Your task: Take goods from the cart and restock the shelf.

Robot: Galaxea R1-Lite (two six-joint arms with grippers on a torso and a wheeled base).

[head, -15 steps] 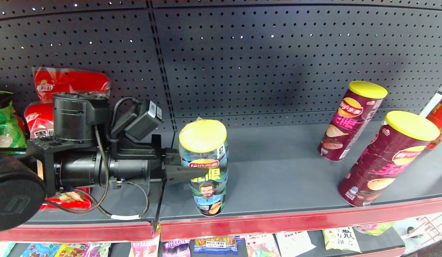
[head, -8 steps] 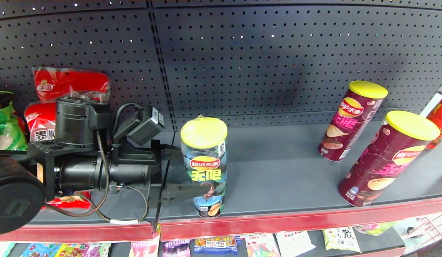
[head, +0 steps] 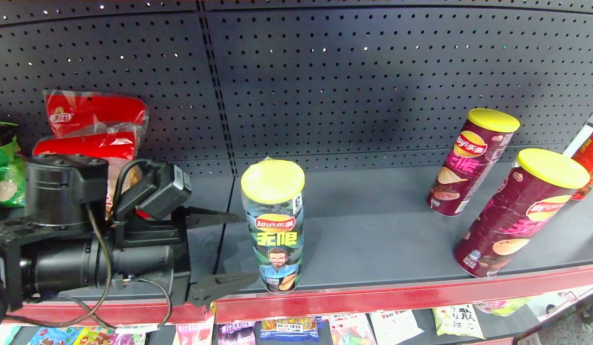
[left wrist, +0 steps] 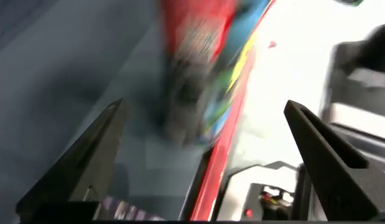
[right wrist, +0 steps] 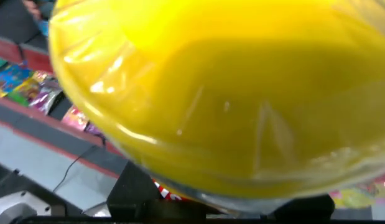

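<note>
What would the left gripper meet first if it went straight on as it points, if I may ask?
Probably the blue can, just ahead of the open left gripper, though depth is unclear.

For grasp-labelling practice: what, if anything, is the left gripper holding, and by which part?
Nothing: the left gripper is open beside the yellow-lidded blue-green cardboard chip can.

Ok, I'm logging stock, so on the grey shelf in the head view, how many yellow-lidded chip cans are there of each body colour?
Maroon: 2, the rear maroon can and the front maroon can
Blue-green: 1, the blue-green can
Total: 3
</note>
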